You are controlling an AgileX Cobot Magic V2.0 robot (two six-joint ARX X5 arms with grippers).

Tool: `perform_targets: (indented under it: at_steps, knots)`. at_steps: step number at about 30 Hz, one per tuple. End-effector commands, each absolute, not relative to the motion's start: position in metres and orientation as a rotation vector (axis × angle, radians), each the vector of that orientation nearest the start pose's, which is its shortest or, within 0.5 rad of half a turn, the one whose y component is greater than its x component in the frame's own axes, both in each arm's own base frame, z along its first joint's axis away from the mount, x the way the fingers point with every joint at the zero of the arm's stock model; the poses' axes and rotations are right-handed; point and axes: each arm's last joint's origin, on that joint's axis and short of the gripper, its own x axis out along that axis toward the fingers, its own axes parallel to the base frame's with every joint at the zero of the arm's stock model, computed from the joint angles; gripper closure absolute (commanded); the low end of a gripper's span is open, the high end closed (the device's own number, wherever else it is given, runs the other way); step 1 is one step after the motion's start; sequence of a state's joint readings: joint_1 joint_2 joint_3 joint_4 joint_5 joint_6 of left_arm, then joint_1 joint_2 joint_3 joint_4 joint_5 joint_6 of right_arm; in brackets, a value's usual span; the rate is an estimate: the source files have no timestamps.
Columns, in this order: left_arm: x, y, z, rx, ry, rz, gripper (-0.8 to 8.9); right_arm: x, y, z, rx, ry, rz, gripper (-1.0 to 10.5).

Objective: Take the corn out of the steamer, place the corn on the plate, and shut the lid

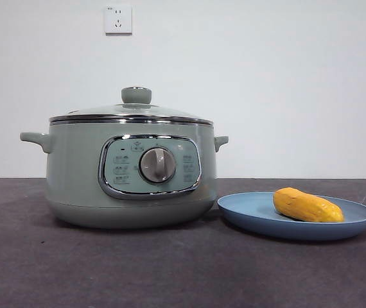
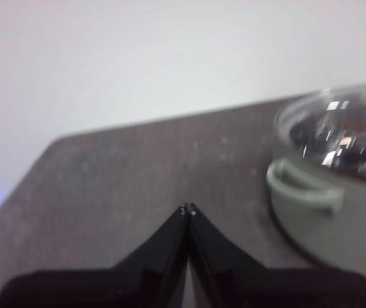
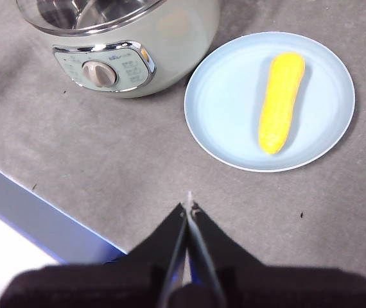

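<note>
The sage-green steamer (image 1: 131,170) stands on the dark table with its glass lid (image 1: 131,110) resting shut on top. To its right, the yellow-orange corn (image 1: 307,206) lies on the light-blue plate (image 1: 247,212). The right wrist view shows the corn (image 3: 280,102) lengthwise on the plate (image 3: 221,102), with the steamer (image 3: 122,45) beside it. My right gripper (image 3: 189,206) is shut and empty, held above the table apart from the plate. My left gripper (image 2: 187,209) is shut and empty too, hovering over bare table beside the steamer (image 2: 337,212) and its lid (image 2: 340,131).
A white wall with a power socket (image 1: 118,19) stands behind the table. The table's front edge (image 3: 35,212) shows in the right wrist view. Neither arm appears in the front view.
</note>
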State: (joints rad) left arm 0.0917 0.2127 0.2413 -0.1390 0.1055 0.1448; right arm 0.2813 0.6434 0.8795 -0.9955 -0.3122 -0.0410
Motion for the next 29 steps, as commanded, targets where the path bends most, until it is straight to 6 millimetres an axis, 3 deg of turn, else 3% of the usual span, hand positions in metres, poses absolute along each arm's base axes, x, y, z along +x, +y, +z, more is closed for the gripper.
perform_targets:
  at_steps: [1, 14, 29]
  knots:
    - [0.101, 0.007, 0.201, 0.115, 0.119, -0.003, 8.17, 0.096, 0.037, 0.311, -0.028, 0.758, 0.583, 9.5]
    - [0.096, 0.007, 0.15, 0.001, 0.144, 0.015, 8.17, 0.096, 0.037, 0.311, -0.029, 0.758, 0.582, 9.5]
    - [0.096, 0.007, 0.148, -0.053, 0.173, 0.018, 8.17, 0.096, 0.037, 0.311, -0.029, 0.758, 0.582, 9.5]
